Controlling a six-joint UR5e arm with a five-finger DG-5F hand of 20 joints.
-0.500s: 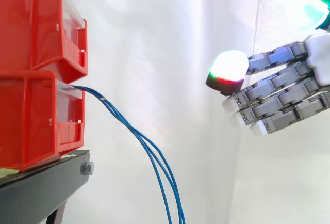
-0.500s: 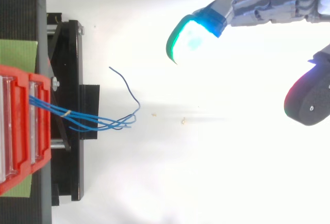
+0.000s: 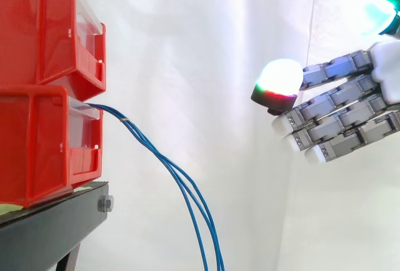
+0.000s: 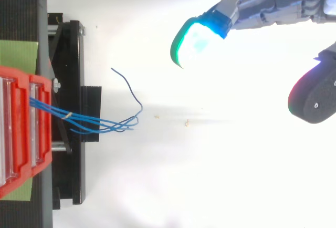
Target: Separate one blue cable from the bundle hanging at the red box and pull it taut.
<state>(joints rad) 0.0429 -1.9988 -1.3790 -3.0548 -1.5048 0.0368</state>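
Observation:
A bundle of thin blue cables [image 3: 181, 187] comes out of the lower red bin [image 3: 44, 146], held together by a small tie [image 4: 67, 115] near the bin, and hangs down in a curve. From above, the cable ends [image 4: 123, 125] fan out and one strand [image 4: 128, 89] bends away from the rest. My hand [image 3: 337, 118] is well to the right of the cables, apart from them. Its fingers [image 4: 273, 7] are stretched out toward the bins and the thumb [image 4: 312, 99] stands off from them. Nothing is in the hand.
Two red bins [image 3: 50, 27] are stacked on a black stand [image 3: 56, 227] at the left. A white curtain [image 3: 200, 65] hangs behind. The black stand frame [image 4: 73, 112] reaches out under the cables in the top view.
The hand has shifted very slightly; the thumb pad has edged a little. The cables have not moved.

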